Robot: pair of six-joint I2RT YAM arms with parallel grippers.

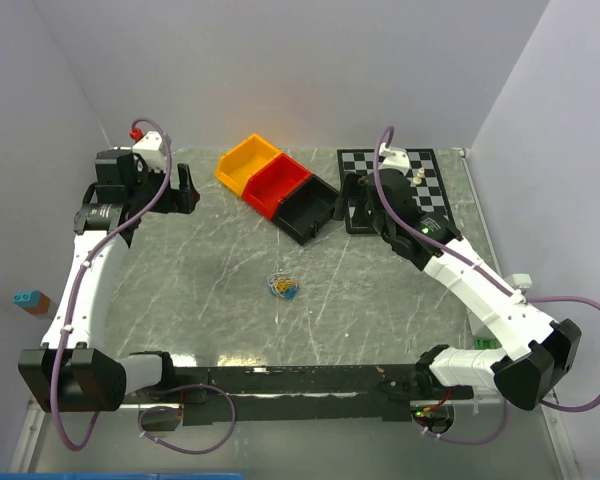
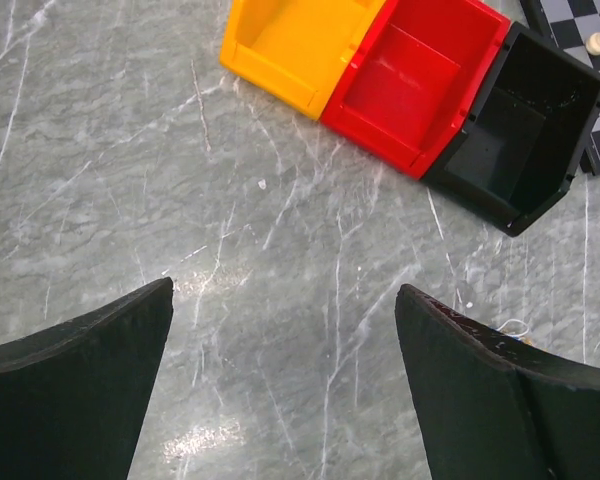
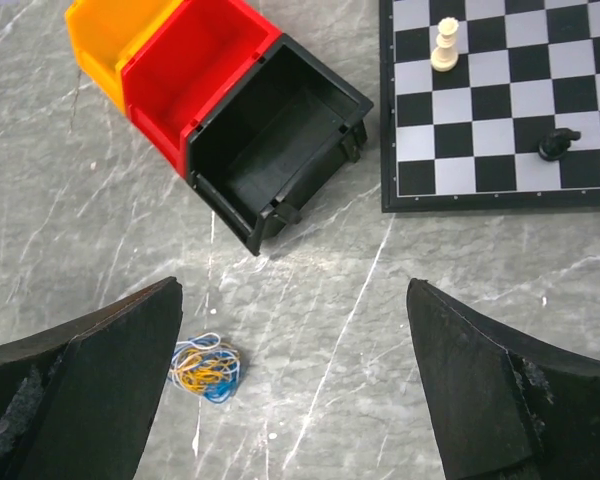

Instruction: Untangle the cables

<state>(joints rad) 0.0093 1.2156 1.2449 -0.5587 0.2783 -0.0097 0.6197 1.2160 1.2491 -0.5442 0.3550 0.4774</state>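
Note:
The cables (image 1: 282,285) lie as one small clump of blue, yellow-orange and white loops on the grey marbled table, near the middle. The clump also shows in the right wrist view (image 3: 206,366), just beside the left finger. My left gripper (image 1: 187,187) is open and empty, high at the back left, far from the clump. In its wrist view (image 2: 283,295) only bare table lies between the jaws, and a thin white loop (image 2: 516,328) peeks beside the right finger. My right gripper (image 1: 351,200) is open and empty, above the table by the black bin.
Three joined bins stand at the back: yellow (image 1: 246,163), red (image 1: 278,185) and black (image 1: 310,209). A chessboard (image 1: 428,180) lies at the back right with a white piece (image 3: 445,46) and a black piece (image 3: 557,143). White walls enclose the table.

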